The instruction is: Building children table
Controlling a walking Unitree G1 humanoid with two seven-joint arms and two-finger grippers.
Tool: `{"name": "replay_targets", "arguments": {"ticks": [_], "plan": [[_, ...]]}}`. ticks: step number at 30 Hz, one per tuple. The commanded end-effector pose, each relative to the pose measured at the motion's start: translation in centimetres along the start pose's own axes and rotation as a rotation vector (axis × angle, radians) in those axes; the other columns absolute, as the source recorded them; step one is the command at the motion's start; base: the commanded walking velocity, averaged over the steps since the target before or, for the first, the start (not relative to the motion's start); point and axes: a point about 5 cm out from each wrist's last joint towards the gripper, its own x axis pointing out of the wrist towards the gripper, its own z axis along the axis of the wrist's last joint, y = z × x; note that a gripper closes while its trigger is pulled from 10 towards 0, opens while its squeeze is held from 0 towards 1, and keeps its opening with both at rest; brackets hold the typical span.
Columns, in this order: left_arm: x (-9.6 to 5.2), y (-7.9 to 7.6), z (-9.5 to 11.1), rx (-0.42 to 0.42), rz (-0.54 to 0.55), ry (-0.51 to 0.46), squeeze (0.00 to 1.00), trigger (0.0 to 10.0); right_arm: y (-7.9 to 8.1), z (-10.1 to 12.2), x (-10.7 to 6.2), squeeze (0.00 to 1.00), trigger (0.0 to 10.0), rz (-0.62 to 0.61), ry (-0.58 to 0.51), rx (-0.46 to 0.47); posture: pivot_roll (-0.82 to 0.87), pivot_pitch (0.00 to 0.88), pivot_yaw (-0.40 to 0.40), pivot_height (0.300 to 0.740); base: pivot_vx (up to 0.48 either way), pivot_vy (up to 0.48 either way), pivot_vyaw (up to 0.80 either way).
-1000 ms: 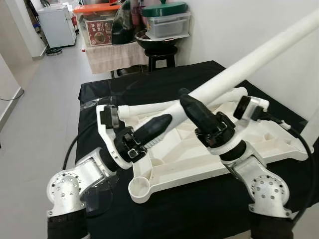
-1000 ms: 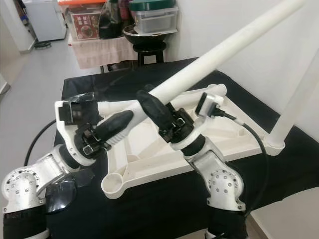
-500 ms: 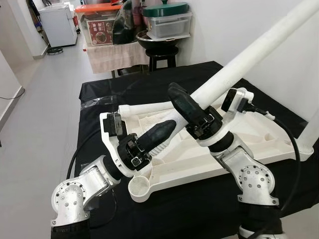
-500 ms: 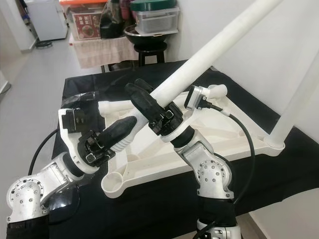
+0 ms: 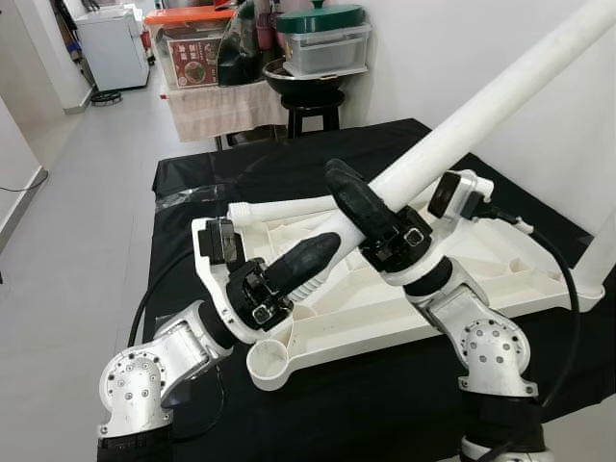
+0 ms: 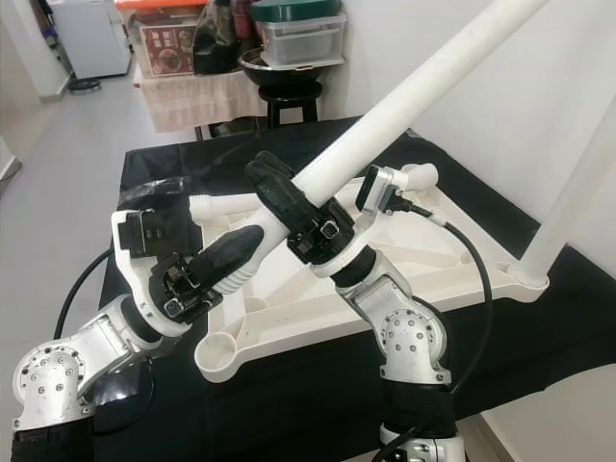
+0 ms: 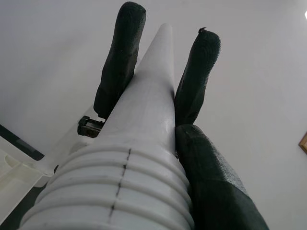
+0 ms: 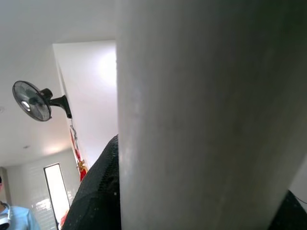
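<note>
Both the left gripper [image 5: 306, 258] and right gripper [image 5: 354, 197] clamp the tilted white table leg [image 5: 462, 120] above the upturned tabletop [image 5: 404, 289] on the desk [image 5: 289, 164]; misaligned, its ribbed end could miss the near-left socket [image 5: 270, 360].

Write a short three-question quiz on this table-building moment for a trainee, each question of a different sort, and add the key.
1. True or false: both tools are shut on the same white leg.
2. Multiple choice: the threaded end of the leg lies nearest which tool? A. the left tool B. the right tool C. neither.
3. Fill in: the upturned white tabletop lies on a ______ cloth.

Key: 1. True: the left wrist view shows black fingers on either side of the leg, and the right tool clamps it higher up. 2. A: the ribbed thread sits at the left tool's base. 3. black.
</note>
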Motion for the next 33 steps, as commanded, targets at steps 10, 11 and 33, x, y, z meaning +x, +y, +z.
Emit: {"name": "replay_targets", "arguments": {"ticks": [10,11,33], "plan": [[-0.8,0.1,0.1,-0.054,-0.015,-0.062,1.0,10.0,-1.2,0.8,0.3,0.0,0.0,-0.084,-0.021,-0.065,-0.03,0.0,0.023,0.74,0.0,0.0,0.0],[-1.1,0.1,0.2,-0.058,-0.014,-0.071,1.0,10.0,-1.4,1.0,0.3,0.0,0.0,-0.097,-0.028,-0.07,-0.03,0.0,0.023,0.74,0.0,0.0,0.0],[-8.4,2.5,-1.6,0.04,0.464,0.045,1.0,10.0,-4.9,4.3,-2.3,0.0,1.7,-0.442,0.006,-0.396,0.0,0.0,0.022,0.74,0.0,0.0,0.0]]}}
